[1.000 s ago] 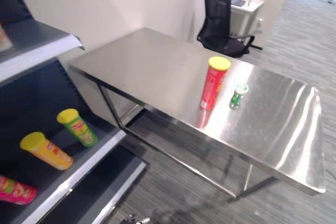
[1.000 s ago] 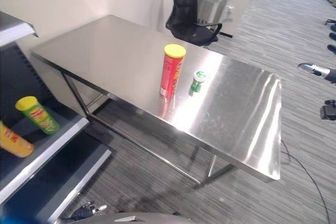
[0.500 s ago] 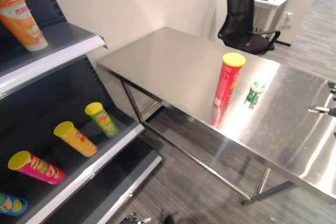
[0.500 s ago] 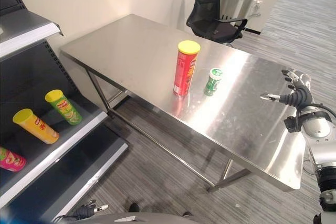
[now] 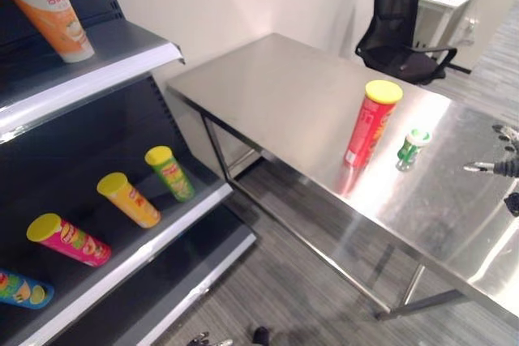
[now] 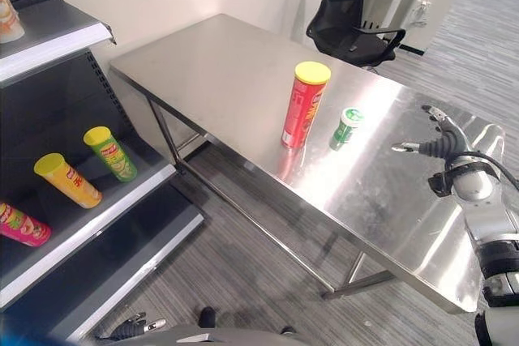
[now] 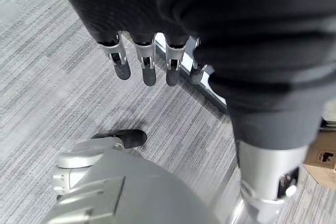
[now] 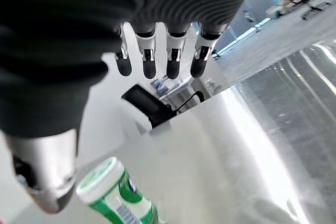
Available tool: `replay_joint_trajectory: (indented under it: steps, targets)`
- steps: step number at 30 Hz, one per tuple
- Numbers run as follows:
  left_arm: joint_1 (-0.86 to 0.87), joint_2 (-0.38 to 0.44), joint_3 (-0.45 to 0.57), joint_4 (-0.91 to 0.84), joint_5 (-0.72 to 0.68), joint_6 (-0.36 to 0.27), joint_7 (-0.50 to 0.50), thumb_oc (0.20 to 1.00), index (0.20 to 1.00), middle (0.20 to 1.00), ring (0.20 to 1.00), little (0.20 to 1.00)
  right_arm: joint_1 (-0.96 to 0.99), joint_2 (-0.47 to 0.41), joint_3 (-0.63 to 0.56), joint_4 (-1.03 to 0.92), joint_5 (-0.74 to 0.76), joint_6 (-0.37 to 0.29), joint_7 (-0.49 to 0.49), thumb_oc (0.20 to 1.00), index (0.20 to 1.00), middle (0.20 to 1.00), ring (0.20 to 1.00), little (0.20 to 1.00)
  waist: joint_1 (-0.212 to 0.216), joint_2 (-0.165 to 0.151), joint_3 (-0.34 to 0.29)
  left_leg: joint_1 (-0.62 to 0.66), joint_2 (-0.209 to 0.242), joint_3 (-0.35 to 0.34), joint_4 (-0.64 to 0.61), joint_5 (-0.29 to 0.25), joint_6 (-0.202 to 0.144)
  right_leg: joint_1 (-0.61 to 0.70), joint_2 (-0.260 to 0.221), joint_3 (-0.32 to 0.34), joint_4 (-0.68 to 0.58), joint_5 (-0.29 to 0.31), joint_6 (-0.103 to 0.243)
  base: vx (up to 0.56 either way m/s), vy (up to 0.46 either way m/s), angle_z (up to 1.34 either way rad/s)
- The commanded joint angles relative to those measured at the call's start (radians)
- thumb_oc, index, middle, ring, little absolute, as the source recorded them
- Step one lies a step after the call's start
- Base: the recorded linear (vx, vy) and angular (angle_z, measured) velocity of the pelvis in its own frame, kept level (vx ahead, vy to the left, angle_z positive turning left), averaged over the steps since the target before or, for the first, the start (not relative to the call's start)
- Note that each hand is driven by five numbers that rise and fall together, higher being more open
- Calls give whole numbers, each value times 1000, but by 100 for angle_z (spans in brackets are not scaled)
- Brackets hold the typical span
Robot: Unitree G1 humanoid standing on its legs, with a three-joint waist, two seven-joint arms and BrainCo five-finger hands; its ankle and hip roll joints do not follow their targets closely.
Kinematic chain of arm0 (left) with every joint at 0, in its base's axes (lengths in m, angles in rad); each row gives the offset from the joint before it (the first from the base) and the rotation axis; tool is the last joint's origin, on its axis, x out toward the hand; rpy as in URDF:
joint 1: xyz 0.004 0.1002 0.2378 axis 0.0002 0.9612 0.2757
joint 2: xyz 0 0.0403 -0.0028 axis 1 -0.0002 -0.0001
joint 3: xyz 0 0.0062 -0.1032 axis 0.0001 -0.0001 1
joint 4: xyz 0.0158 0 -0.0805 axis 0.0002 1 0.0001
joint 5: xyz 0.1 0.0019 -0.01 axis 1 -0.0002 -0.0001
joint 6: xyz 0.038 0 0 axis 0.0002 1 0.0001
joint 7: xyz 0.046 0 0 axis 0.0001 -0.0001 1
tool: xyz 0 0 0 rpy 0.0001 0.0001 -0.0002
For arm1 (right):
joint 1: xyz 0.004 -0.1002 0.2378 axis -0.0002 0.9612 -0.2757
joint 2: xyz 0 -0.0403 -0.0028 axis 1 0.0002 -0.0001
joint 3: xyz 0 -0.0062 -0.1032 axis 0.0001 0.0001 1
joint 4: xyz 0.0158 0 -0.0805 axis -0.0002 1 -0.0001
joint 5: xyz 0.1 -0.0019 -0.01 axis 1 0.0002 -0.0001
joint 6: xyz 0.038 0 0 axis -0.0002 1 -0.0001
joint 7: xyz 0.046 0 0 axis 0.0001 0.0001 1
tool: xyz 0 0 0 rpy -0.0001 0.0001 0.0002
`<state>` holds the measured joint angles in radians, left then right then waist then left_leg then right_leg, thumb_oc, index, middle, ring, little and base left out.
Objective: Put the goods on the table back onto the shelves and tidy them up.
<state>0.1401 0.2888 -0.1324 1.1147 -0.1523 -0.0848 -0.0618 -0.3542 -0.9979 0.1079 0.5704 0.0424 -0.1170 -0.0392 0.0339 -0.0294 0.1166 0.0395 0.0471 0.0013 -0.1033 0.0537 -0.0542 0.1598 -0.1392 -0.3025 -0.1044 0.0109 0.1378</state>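
A tall red can with a yellow lid (image 6: 306, 104) stands upright near the middle of the steel table (image 6: 211, 70). A small green bottle with a white cap (image 6: 347, 127) stands just to its right. My right hand (image 6: 442, 145) hovers open above the table to the right of the bottle, fingers straight and apart from it; the right wrist view shows the bottle (image 8: 118, 192) past the fingers (image 8: 168, 51). My left hand (image 7: 144, 61) hangs open over the carpet, holding nothing.
The dark shelf unit (image 5: 122, 79) stands on the left. An orange cup (image 5: 49, 12) is on its upper shelf; green (image 5: 169, 173), yellow (image 5: 128, 199), pink (image 5: 68, 239) and blue (image 5: 20, 289) cans lie lower down. A black office chair (image 5: 401, 26) is behind the table.
The camera has swung, bringing more of the shelf into view. My right hand has come down over the table's right part; the can and bottle stand as before.
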Motion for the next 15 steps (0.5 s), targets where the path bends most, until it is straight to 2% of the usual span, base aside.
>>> replay_joint_trajectory:
  steps: [1,15]
  targets:
    - [-69,40,-51,28,-7,-22,21,1000,1000,1000,1000,1000,-121,-52,61,30,-46,-5,-64,1000,1000,1000,1000,1000,47,-1,-4,33,66,41,16,-50,-81,-6,-13,12,17,-32,39,2,-17,13]
    - [-46,46,-80,-19,-35,-20,38,1000,1000,1000,1000,1000,-210,-25,124,171,-98,27,-113,1000,1000,1000,1000,1000,78,21,11,-24,46,-18,16,-30,-88,-16,-15,-38,17,-37,37,9,-11,16]
